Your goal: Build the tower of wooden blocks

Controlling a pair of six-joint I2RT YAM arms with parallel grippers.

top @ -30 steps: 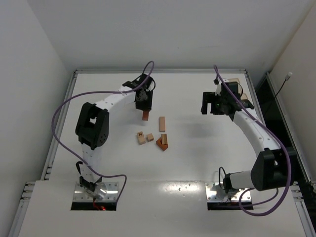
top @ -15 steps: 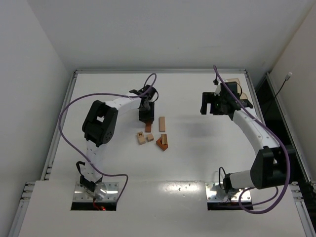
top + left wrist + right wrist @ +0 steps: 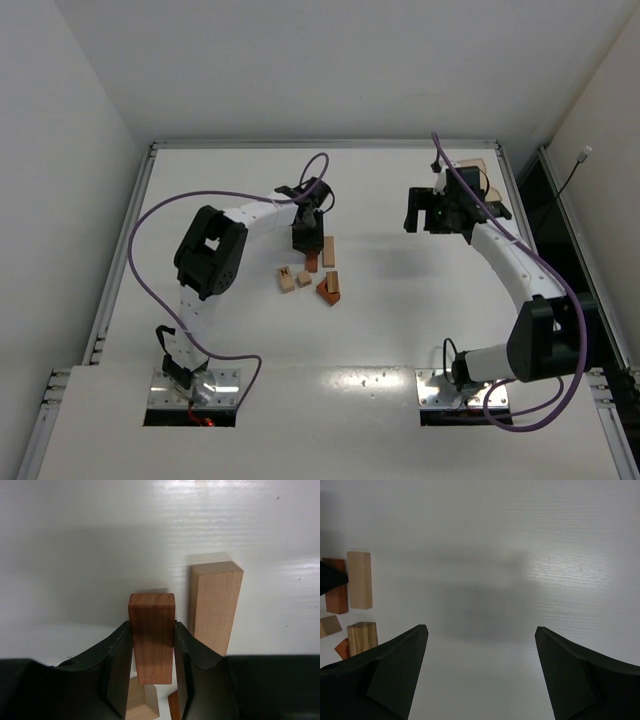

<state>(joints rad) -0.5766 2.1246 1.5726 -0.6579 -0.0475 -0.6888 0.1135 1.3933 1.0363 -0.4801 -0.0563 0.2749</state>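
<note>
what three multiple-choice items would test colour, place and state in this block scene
1. The short wooden bar clamped in the left end effector is: A reddish-brown; B blue; C light tan.
2. In the left wrist view, the light tan wooden bar lies: A left of the clamped bar; B right of it; C on it.
3. The right end effector is: A shut on a cube; B shut, empty; C open, empty.
A: red-brown grain shows. B: it sits to the right. C: jaws wide, nothing between.

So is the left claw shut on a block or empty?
Shut on the reddish block: both fingers of the left claw press its sides.
</note>
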